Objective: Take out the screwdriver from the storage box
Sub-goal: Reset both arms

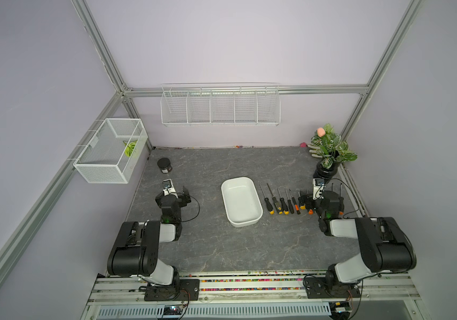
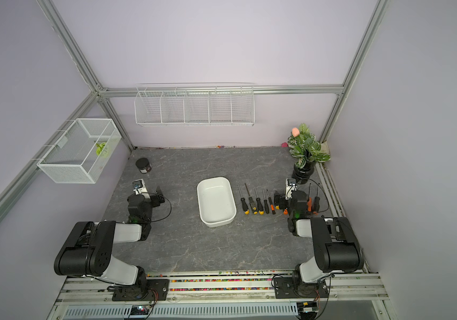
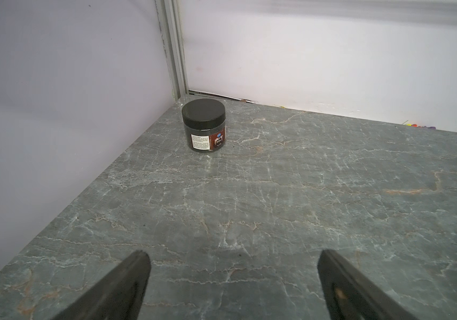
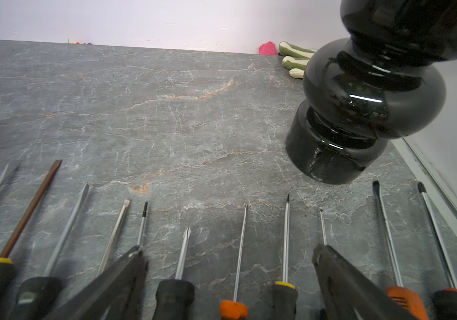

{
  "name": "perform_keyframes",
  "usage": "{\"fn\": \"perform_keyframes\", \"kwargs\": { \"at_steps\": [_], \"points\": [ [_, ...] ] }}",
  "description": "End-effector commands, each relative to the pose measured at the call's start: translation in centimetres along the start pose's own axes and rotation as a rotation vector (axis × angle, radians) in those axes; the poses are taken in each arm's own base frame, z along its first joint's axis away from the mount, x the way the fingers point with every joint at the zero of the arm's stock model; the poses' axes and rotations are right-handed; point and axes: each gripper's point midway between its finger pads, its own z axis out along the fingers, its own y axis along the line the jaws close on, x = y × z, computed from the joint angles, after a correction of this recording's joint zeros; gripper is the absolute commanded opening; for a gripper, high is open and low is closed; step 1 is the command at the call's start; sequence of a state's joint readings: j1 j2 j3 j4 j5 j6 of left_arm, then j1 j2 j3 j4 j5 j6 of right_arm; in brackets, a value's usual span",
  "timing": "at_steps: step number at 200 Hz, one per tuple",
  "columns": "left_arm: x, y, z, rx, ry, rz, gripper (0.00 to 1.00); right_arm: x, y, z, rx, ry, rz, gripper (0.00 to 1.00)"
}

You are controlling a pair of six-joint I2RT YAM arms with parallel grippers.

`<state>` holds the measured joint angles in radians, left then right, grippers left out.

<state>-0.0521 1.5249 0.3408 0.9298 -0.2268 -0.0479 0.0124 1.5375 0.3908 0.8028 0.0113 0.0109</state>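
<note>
White plastic storage box [image 1: 241, 202] sits mid-table showing only its bare white floor. The screwdrivers [image 1: 278, 206] lie outside it, side by side in a row on the grey marble-look table [image 1: 221, 249], just to its right. Wire-mesh basket [image 1: 102, 166] on the left wall holds a green leaf [image 1: 129, 149]; black vase [image 4: 360, 110] in the back right corner holds a leafy plant [image 1: 330, 144]; small black jar [image 3: 204, 126] stands with its lid on. Left gripper [image 3: 233, 253] is spread wide over bare table, right gripper [image 4: 228, 248] spread wide over the screwdriver row - neither grips anything.
</note>
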Motion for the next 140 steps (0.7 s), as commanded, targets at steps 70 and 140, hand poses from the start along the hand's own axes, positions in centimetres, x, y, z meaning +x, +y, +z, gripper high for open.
{"fn": "perform_keyframes", "kwargs": {
  "at_steps": [70,140],
  "points": [
    [-1.1,-0.3,-0.6,0.029,-0.051,0.001,1.00,-1.2,-0.4,-0.1,0.019,-0.027,0.014,0.99],
    [-0.9,-0.6,0.3,0.064,-0.005,-0.006,1.00,-1.2,-0.4,-0.1,0.020,-0.028,0.016,0.99]
  ]
}}
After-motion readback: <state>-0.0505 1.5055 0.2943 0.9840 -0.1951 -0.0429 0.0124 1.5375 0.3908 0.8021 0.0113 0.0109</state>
